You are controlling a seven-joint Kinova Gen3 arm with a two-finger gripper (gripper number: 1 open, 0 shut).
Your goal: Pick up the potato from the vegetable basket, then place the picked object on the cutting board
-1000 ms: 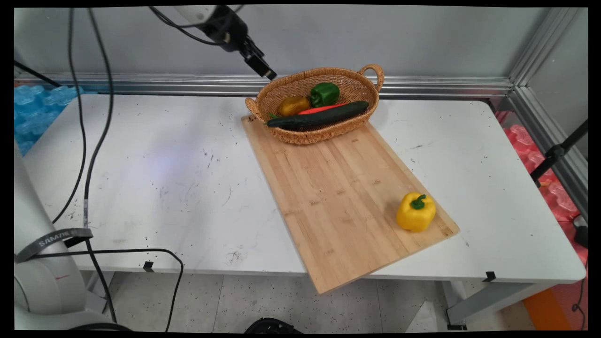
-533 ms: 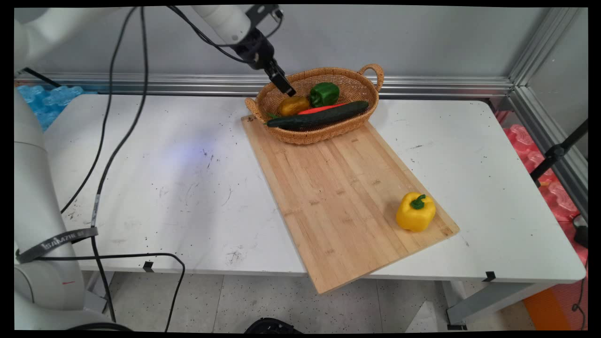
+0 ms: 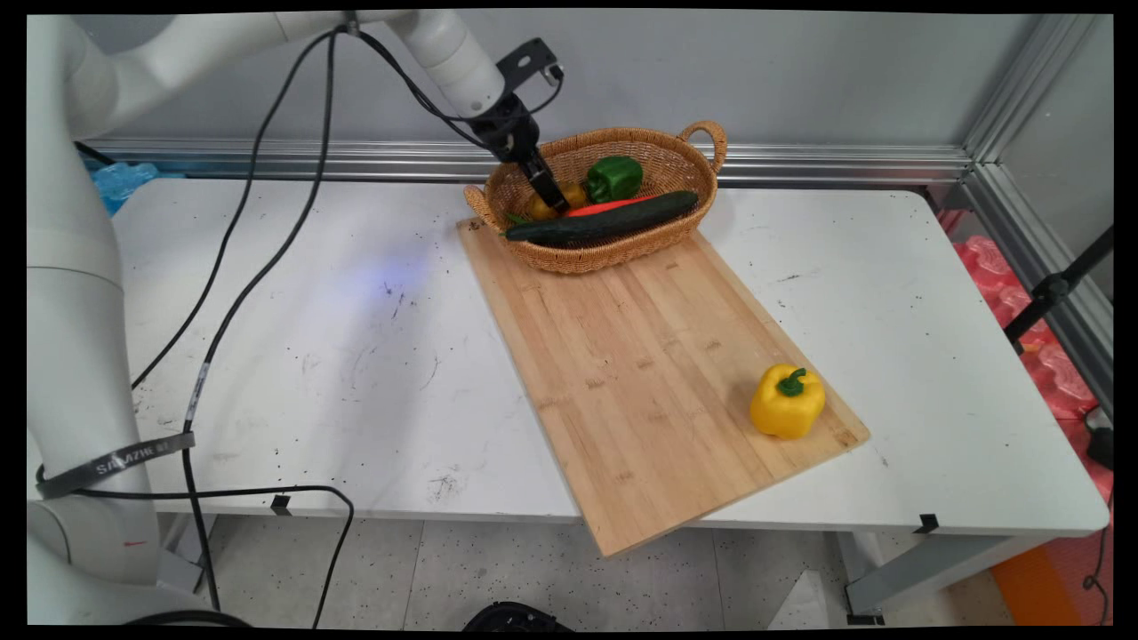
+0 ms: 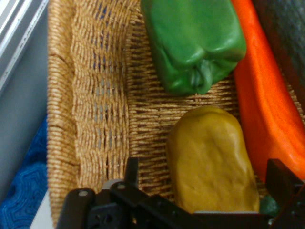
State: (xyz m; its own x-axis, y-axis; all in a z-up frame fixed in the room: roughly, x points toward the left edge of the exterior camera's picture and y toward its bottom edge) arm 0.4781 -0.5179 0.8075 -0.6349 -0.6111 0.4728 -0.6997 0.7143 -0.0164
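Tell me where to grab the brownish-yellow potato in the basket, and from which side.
Grip the potato across its narrow middle, coming from above. It lies flat on the basket floor with bare wicker on one long side; the orange carrot lies close along the other and the green pepper sits off one end. The open gripper is already just over it, astride its width.

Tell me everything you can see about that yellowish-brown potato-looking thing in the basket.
The potato is a smooth, matte, mustard-brown oblong lump, slightly dimpled. It lies on the woven floor of the wicker basket, near its left end. A green pepper sits just beyond one end, an orange carrot-like piece runs along its side. The gripper, fingers spread, straddles it.
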